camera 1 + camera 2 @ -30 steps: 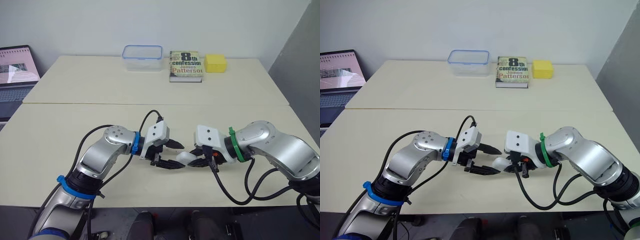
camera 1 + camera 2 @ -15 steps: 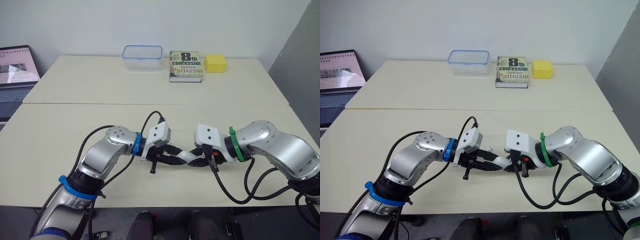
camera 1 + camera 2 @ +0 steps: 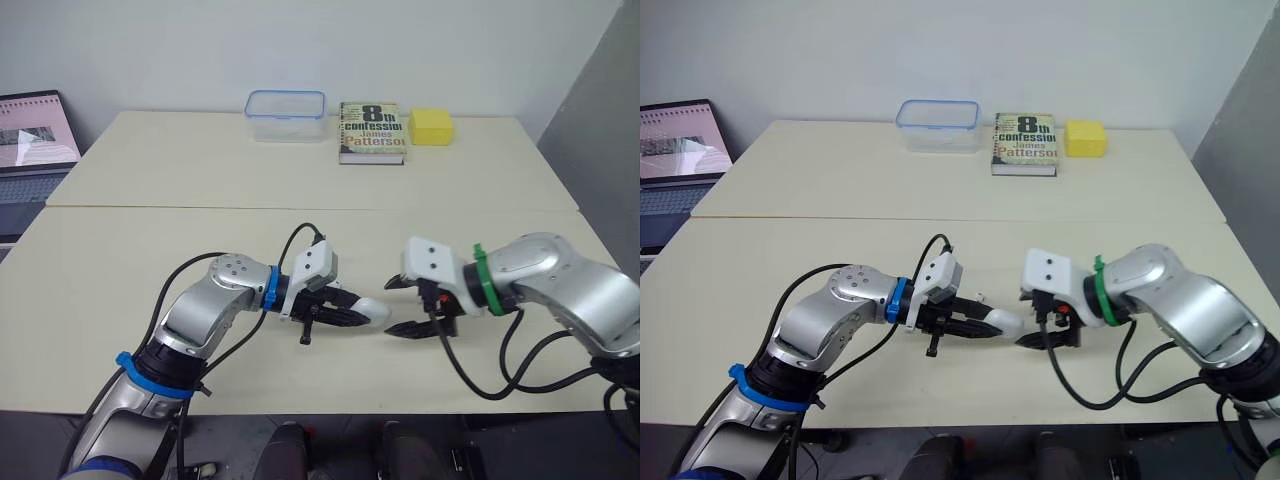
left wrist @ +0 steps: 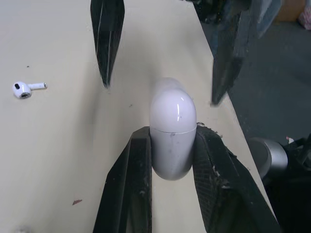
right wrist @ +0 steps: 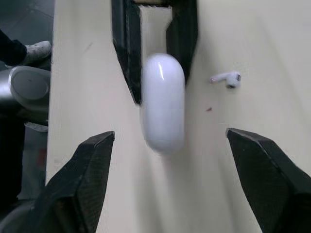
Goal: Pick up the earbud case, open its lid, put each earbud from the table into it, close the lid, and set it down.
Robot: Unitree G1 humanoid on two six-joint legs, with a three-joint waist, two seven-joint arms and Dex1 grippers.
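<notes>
A white earbud case (image 4: pixel 173 127) with its lid closed is clamped by its lower half between the fingers of my left gripper (image 3: pixel 355 316), just above the table's front middle. My right gripper (image 3: pixel 392 307) stands open a short way to the right of the case, its fingers (image 4: pixel 107 46) either side of the case's tip without touching it. The right wrist view shows the case (image 5: pixel 163 102) ahead of those spread fingers. One white earbud (image 5: pixel 227 78) lies on the table just beyond the case, also seen as the earbud (image 4: pixel 23 89).
At the table's far edge stand a clear lidded container (image 3: pixel 285 113), a paperback book (image 3: pixel 371 131) and a yellow block (image 3: pixel 430 126). A laptop (image 3: pixel 30 150) sits far left. The table's front edge (image 3: pixel 330 410) runs close below both grippers.
My left gripper closed on the case, which the right gripper held a second ago. The right gripper has since opened, let go and drawn back to the right.
</notes>
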